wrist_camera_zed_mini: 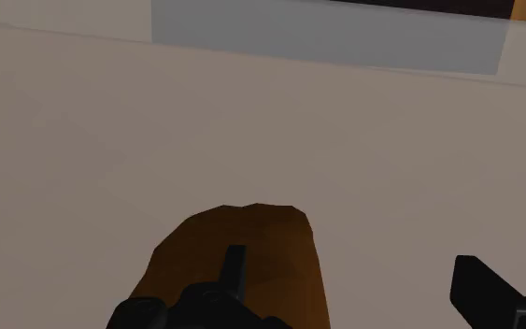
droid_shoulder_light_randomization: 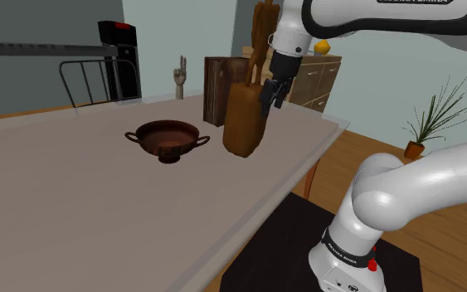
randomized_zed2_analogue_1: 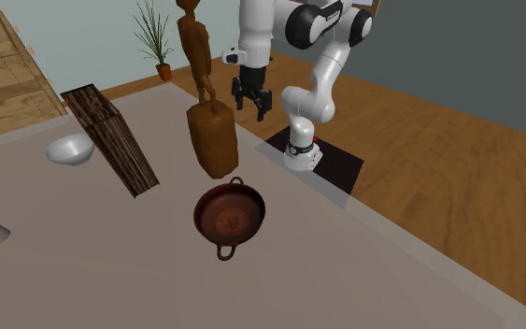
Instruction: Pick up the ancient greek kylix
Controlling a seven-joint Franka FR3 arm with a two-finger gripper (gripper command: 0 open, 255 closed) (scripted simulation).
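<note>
**Arm.** Reaches from the stand [droid_shoulder_light_randomization: 352, 249] up over the worktop [droid_shoulder_light_randomization: 74, 199], with the wrist turned down so I point at the surface.

**Fingers** [wrist_camera_zed_mini: 480, 285]. Black, spread apart, and gripping nothing. They hang above the worktop near the edge that faces the stand. Bare surface shows between them in the wrist view.

**Kylix** [droid_shoulder_light_randomization: 167, 138]. A reddish-brown shallow bowl with two side handles on a short foot, sitting upright on the worktop. It is well apart from my fingers and untouched.

**Wooden figure** [droid_shoulder_light_randomization: 245, 116]. A tall brown carving on a blocky base, just beside my fingers. In the shoulder view it stands between them and the kylix. In the wrist view its base [wrist_camera_zed_mini: 242, 262] lies under one finger.

**Dark wooden block** [randomized_zed2_analogue_1: 111, 138]. It lies behind the figure, apart from the kylix.

**White bowl** [randomized_zed2_analogue_1: 69, 150]. It sits just beside the block, on the side away from me.

**Hand model** [droid_shoulder_light_randomization: 180, 79]. It stands upright at the worktop's far edge.

**Potted plant** [droid_shoulder_light_randomization: 426, 124]. It stands on the wooden floor, off the worktop.
</note>
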